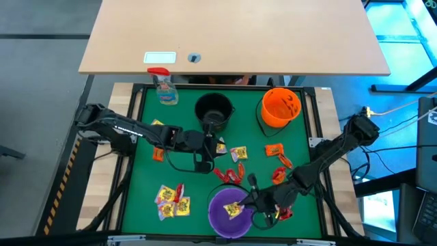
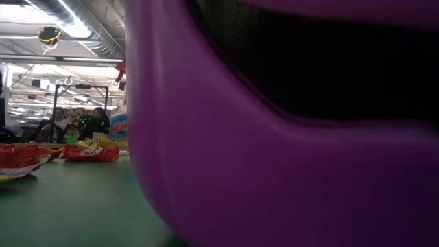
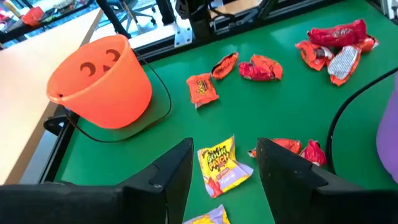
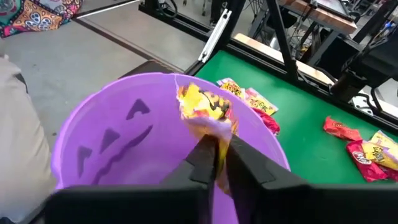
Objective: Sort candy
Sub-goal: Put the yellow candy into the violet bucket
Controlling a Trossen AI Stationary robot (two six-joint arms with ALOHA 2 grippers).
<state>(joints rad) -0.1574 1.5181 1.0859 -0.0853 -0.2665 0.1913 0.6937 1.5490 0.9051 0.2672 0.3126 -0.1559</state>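
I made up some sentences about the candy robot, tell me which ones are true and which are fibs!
1. The right gripper pinches a yellow candy over the purple bowl. True.
2. The orange bucket lies tipped on its side. False: it stands upright at the far side of the green mat.
3. The left gripper is shut on a red candy. False: its fingers stand open and empty, with a yellow packet lying on the mat between them.
4. A spray bottle stands in the mat's far left corner. True.
5. The black bucket is full of candy. False: no candy shows in it.
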